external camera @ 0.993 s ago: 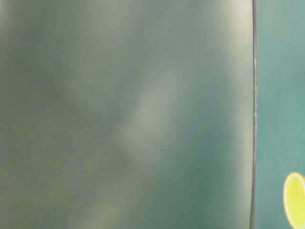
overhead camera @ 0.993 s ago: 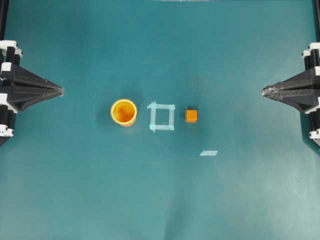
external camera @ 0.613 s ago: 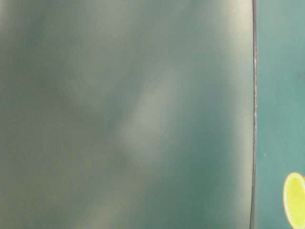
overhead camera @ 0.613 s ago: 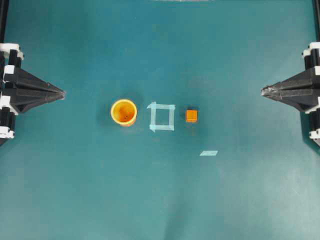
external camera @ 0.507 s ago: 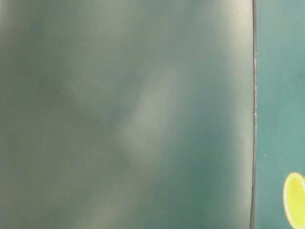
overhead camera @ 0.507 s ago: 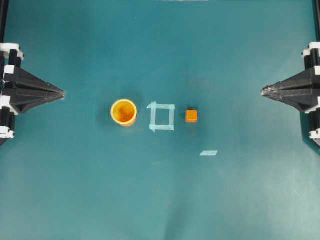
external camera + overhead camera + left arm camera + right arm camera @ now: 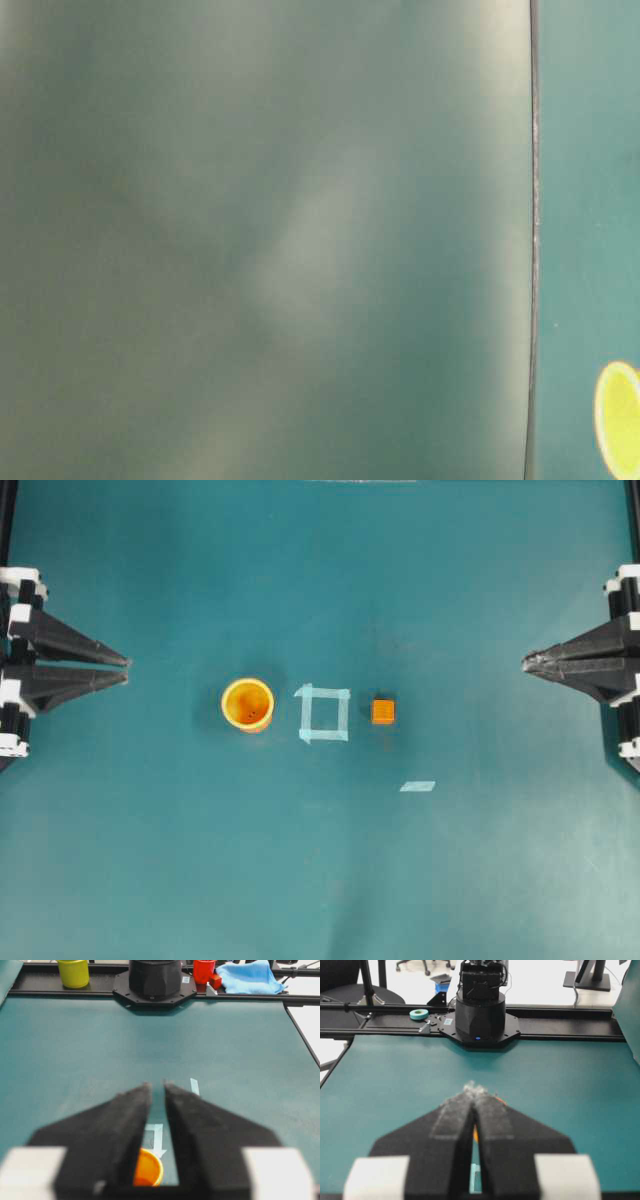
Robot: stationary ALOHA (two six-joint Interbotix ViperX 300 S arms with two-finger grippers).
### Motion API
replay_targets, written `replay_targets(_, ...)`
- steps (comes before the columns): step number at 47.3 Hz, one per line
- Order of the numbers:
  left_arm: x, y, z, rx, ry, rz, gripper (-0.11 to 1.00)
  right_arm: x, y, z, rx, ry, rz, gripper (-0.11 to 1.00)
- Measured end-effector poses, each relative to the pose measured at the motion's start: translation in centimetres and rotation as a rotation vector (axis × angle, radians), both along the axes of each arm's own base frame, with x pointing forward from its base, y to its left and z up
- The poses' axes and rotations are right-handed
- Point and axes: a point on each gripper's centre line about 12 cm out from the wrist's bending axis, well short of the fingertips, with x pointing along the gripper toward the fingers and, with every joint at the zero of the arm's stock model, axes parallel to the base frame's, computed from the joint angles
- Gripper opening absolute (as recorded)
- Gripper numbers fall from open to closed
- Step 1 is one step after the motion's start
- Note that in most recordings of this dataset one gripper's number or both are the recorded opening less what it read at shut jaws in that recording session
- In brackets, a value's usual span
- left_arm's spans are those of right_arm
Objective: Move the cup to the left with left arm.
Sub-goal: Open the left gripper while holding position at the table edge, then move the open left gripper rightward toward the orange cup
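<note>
1. From overhead I see the cup (image 7: 247,704) standing upright on the teal bench (image 7: 320,880), left of centre, mouth up and touched by nothing.
2. Just right of the cup lies a square outline of pale tape (image 7: 323,714), and beyond that the small orange cube (image 7: 383,711); all three sit in one row, each apart from the next.
3. A loose tape strip (image 7: 417,786) lies below and right of the cube.
4. My left claw (image 7: 126,670) sits at the left edge, tips pointing toward the cup but well apart from it. Its fingers stand narrowly parted with a clear gap between them, holding nothing.
5. In the left wrist view the cup (image 7: 147,1168) shows through that gap, low between the two fingers (image 7: 120,1125).
6. My right claw (image 7: 527,662) rests at the right edge, tips pressed together and empty, well apart from the cube.
7. The table-level view is mostly a blurred grey-green haze; only a yellow rounded shape (image 7: 620,418) shows at its lower right corner.
</note>
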Motion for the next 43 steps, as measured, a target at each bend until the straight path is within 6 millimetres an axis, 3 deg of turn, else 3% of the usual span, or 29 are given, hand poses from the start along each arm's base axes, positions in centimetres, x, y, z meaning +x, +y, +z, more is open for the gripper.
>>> replay_targets(3, 0.0, 0.0, -0.1, 0.0, 0.006, 0.0, 0.45, 0.0, 0.0, 0.0, 0.0, -0.002, 0.0, 0.0)
replay_targets(9, 0.0, 0.0, -0.2, 0.0, 0.015, -0.002, 0.58, 0.0, 0.0, 0.0, 0.0, 0.0, 0.0, 0.0)
replay_targets(17, 0.0, 0.0, -0.5, 0.002, 0.046, 0.0, 0.58, 0.0, 0.0, 0.0, 0.0, 0.002, 0.0, 0.0)
replay_targets(31, -0.1, 0.0, -1.3, 0.004, 0.11, -0.001, 0.68, 0.0, 0.0, 0.0, 0.002, 0.0, 0.0, 0.0)
replay_targets(43, 0.8, 0.0, -3.0, 0.007, 0.204, 0.0, 0.69, 0.0, 0.0, 0.0, 0.002, 0.002, 0.0, 0.0)
